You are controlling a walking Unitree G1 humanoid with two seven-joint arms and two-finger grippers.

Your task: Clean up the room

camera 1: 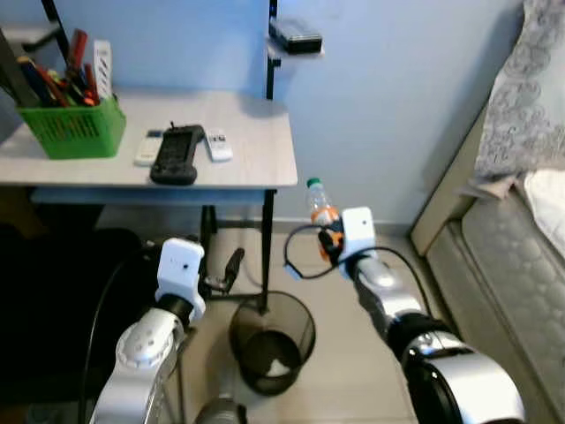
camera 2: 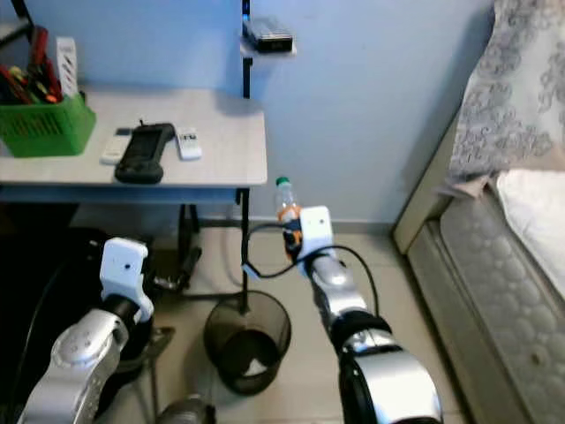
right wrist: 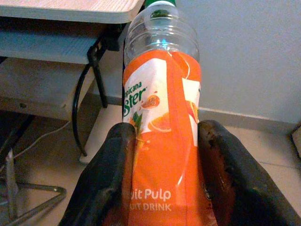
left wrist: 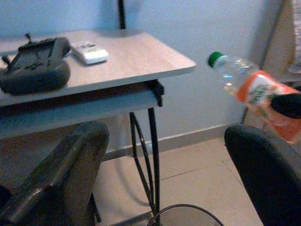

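Basket point(camera 1: 73, 130) of green plastic, full of tools, stands at the far left of the desk point(camera 1: 247, 150); right of it lie a black controller point(camera 1: 177, 154) and two white remotes. Near the robot, the left claw point(left wrist: 164, 188) is released and grasps nothing. A black mesh bin point(camera 1: 272, 340) stands on the floor beside the desk leg. To its right, the right claw point(right wrist: 164, 174) is clenched on an orange juice bottle point(right wrist: 162, 117), above the floor. The bed point(camera 1: 521, 238) is far right.
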